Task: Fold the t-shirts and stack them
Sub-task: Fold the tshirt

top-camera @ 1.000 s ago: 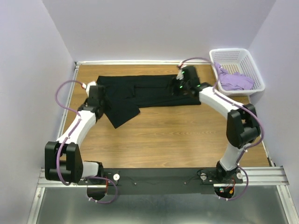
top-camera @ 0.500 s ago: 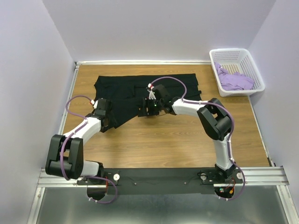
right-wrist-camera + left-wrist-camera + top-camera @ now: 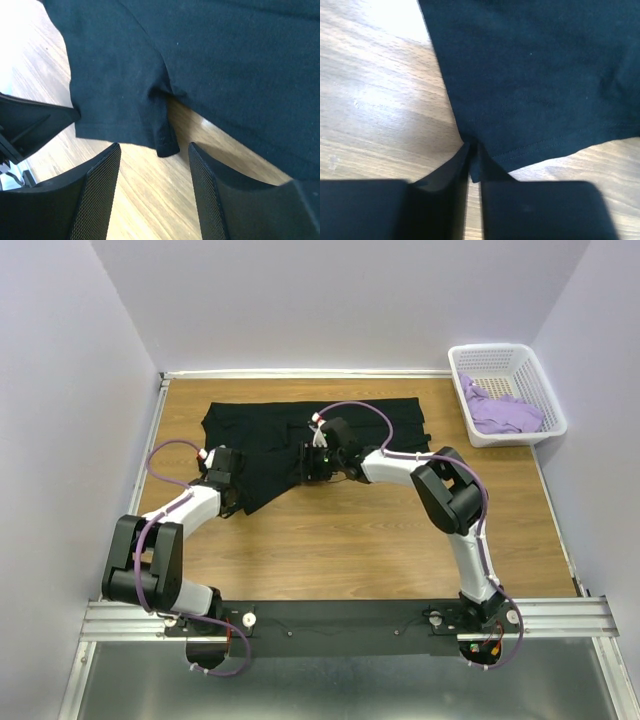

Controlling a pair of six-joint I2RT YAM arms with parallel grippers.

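Observation:
A large black t-shirt [image 3: 290, 430] lies spread across the far part of the wooden table, with a flap hanging toward the near left. My left gripper [image 3: 230, 498] sits at that flap's corner. In the left wrist view my left gripper [image 3: 472, 150] is shut on the hem corner of the black t-shirt [image 3: 535, 75]. My right gripper [image 3: 308, 462] hovers over the shirt's near edge at mid-table. It is open in the right wrist view [image 3: 155, 157], with a folded corner of the black t-shirt [image 3: 165, 142] just ahead of its tips. The lavender t-shirt [image 3: 505, 412] lies bunched in the basket.
The white lattice basket [image 3: 500, 355] stands at the far right corner of the table. Pale walls close in on the left, back and right. Bare wood [image 3: 350, 540] runs between the shirt and the arm bases.
My left gripper slid toward the near corner of the flap and shut on the hem. My right arm swung from the shirt's far right end to its middle near edge.

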